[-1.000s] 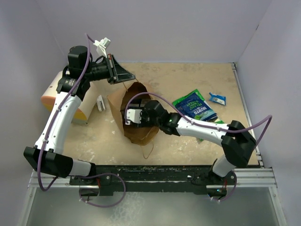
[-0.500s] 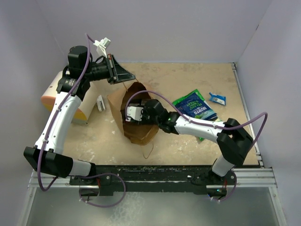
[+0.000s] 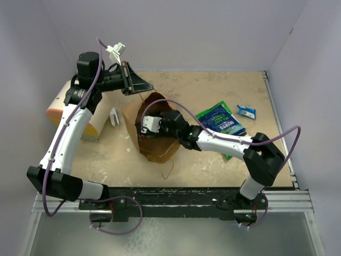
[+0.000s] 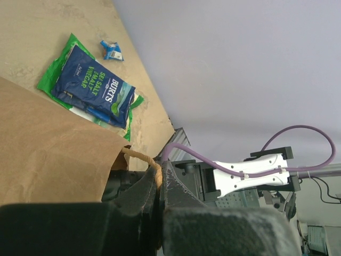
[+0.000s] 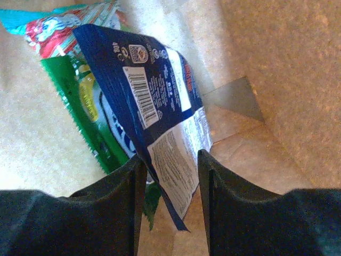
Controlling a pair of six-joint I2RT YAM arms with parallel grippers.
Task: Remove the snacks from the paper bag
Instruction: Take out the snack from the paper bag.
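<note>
1. The paper bag (image 3: 160, 152) is being kept near the middle of the worktop (image 3: 213, 85), its mouth turned upward and its brown body running back toward the arm bases.
2. The far rim is being held up by the left gripper (image 3: 137, 88), whose fingers are pressed together on the twisted handle (image 4: 139, 156).
3. The right gripper (image 3: 145, 128) is being held inside the bag's mouth with its fingers (image 5: 114, 197) spread.
4. A dark blue packet (image 5: 154, 90) is being straddled by those fingers inside the bag. Its long axis is running diagonally from the upper left of the right wrist view down to the gap between the fingers. Its barcode side is facing the camera. Whether the fingers are touching it cannot be told.
5. Under it a green packet (image 5: 85, 106) is lying, and a teal-red-white packet (image 5: 53, 26) is showing beyond that, at the top left of the wrist view.
6. Outside the bag, a Burts packet (image 3: 221, 124) is lying flat on the worktop to the right, its long axis angled from far-left to near-right. A small blue packet (image 3: 246, 111) is lying further right, apart from it.
7. Compared with one second ago, the right gripper is being seen slightly farther into the mouth and the right elbow is drawn in toward the bag. The left arm, the bag and the outside packets are being seen where they were.
</note>
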